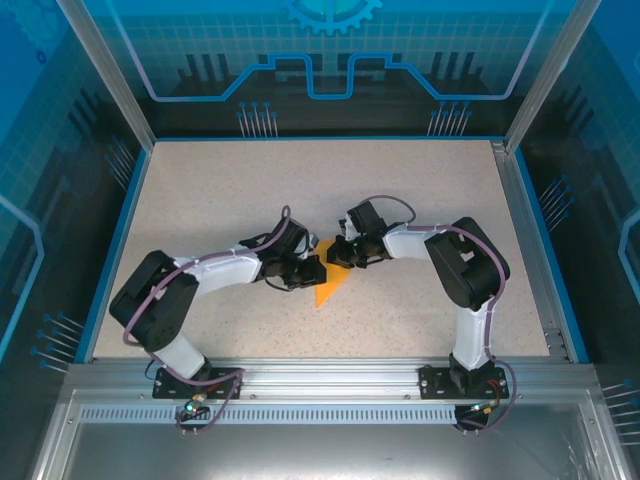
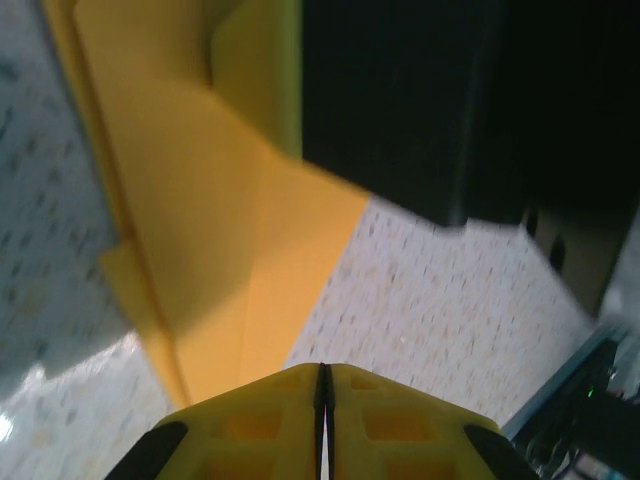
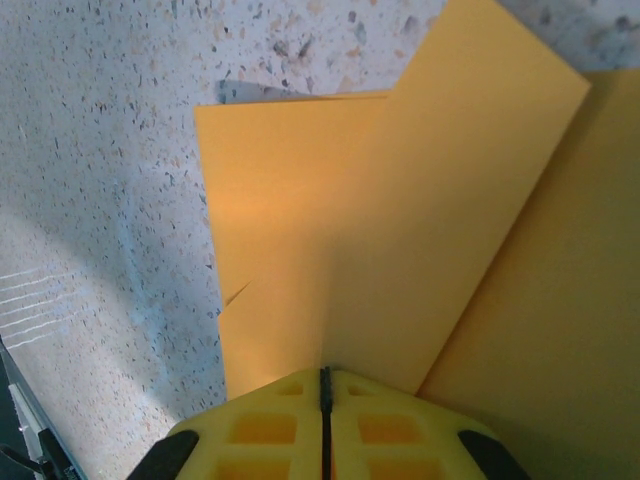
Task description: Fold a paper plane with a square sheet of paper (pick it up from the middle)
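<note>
The square sheet of paper (image 1: 328, 288) is orange-yellow and folded into a pointed triangle, its tip toward the near edge, lying mid-table. My left gripper (image 1: 316, 268) is shut at its left side. In the left wrist view the folded layers (image 2: 210, 220) run up to the closed fingertips (image 2: 322, 372), and the paper's edge meets the left finger. My right gripper (image 1: 340, 256) is shut at the paper's upper end. In the right wrist view its tips (image 3: 324, 375) rest on the paper (image 3: 330, 220), with a folded flap (image 3: 480, 150) lying over it. Whether either pinches a layer is unclear.
The speckled tabletop (image 1: 220, 200) spreads wide around the paper, bounded by a blue rim and metal frame posts (image 1: 110, 80). The right arm's dark body (image 2: 430, 100) looms close above the paper in the left wrist view. Both arm bases stand at the near rail (image 1: 330, 375).
</note>
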Controlling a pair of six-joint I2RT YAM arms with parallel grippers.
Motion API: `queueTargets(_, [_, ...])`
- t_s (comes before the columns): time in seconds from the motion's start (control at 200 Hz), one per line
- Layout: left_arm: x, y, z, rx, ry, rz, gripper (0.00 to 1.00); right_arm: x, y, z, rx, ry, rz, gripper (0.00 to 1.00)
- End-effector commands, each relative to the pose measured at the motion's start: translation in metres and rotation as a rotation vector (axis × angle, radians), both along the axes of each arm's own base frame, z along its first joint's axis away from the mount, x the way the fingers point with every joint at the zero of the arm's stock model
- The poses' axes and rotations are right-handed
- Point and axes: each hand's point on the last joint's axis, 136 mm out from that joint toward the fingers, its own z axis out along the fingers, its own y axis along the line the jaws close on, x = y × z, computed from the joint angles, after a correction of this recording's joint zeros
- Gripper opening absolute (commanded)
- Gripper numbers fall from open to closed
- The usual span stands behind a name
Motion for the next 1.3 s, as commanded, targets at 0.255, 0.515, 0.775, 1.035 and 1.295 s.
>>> queueTargets(0.255, [0.007,0.007,-0.046,0.074,0.065,0.069,0.07,-0.006,-0.015,-0.020,-0.070,0.067,-0.005,0.10])
queueTargets(0.515, [-0.014,0.028,-0.068,0.133,0.083,0.063,0.00,0.011,-0.005,0.029,0.010,-0.053,0.055,0.11])
queueTargets(0.775, [-0.014,0.025,-0.066,0.115,0.074,0.051,0.00,0.009,0.003,0.018,0.048,-0.027,0.067,0.06])
queueTargets(1.035, [-0.014,0.026,-0.066,0.122,0.074,0.052,0.00,0.007,0.001,-0.006,-0.031,0.011,0.062,0.05])
queueTargets(1.295, [-0.016,0.026,-0.070,0.124,0.081,0.042,0.00,0.026,-0.020,-0.023,-0.086,0.009,-0.005,0.05])
